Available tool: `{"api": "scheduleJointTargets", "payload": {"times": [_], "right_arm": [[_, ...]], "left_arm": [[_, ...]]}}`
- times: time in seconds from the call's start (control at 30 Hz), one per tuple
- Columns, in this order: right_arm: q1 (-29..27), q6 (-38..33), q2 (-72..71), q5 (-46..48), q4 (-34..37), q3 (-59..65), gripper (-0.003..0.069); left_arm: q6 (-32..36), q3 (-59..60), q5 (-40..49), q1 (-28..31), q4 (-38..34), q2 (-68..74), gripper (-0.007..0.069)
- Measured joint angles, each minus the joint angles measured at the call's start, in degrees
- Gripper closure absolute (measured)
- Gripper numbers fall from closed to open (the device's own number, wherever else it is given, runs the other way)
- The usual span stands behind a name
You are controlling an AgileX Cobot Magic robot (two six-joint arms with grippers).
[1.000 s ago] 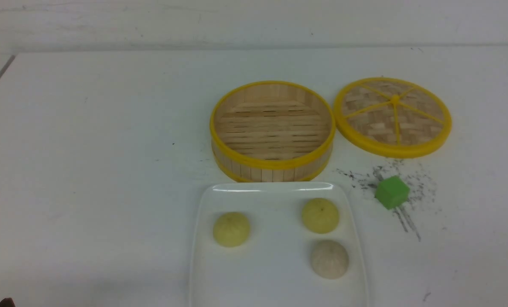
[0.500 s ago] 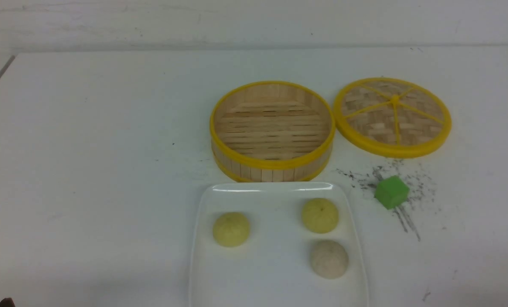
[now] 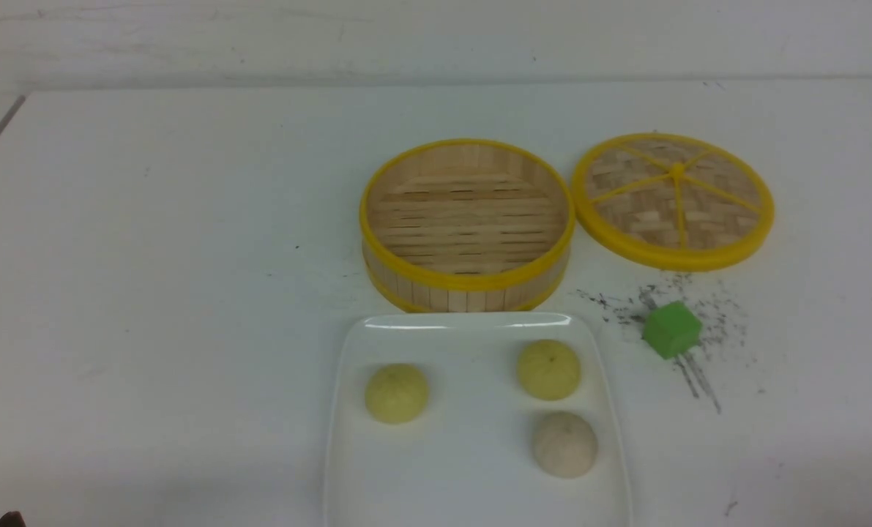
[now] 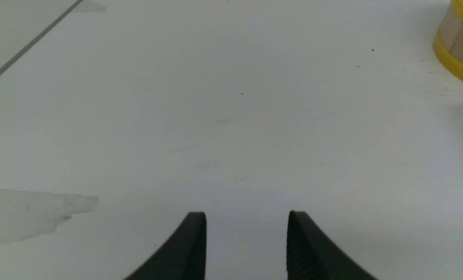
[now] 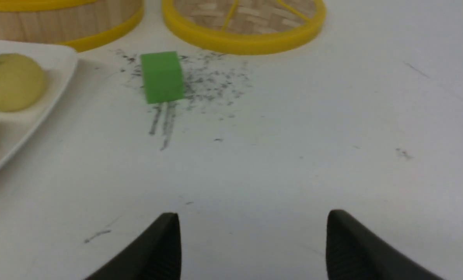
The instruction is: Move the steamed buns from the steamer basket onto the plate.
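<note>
Three steamed buns lie on the white plate (image 3: 472, 483): a yellow-green one (image 3: 397, 393) on its left, a yellow-green one (image 3: 549, 369) at its far right, and an off-white one (image 3: 564, 443) at its near right. The steamer basket (image 3: 468, 224) stands empty just behind the plate. My left gripper (image 4: 247, 216) is open and empty over bare table left of the basket (image 4: 458, 42). My right gripper (image 5: 252, 216) is open and empty over bare table right of the plate (image 5: 41, 112); a yellow-green bun (image 5: 11, 81) shows there. Only a dark tip of my left gripper shows in the front view.
The woven lid (image 3: 674, 199) with yellow spokes lies flat to the right of the basket. A green cube (image 3: 671, 330) sits on dark scuff marks right of the plate; it also shows in the right wrist view (image 5: 162, 76), in front of the lid (image 5: 243, 23).
</note>
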Motion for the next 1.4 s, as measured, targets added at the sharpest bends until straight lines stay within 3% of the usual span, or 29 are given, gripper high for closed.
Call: {"api": "scheduleJointTargets", "payload": {"times": [0.07,0.23,1.4], "right_arm": [[-5.0,0.0,0.0,0.0,0.0,0.0,0.0165],[-9.8,0.0,0.0,0.0,0.0,0.0,0.0165],[-10.3,0.0,0.0,-0.1,0.0,0.0,0.0165]], "left_arm": [[0.0,0.0,0.0,0.0,0.0,0.0,0.0307],[0.0,-0.1,0.1,0.0,0.0,0.0,0.0307],[0.0,-0.1,0.1,0.0,0.1,0.0,0.0307]]}}
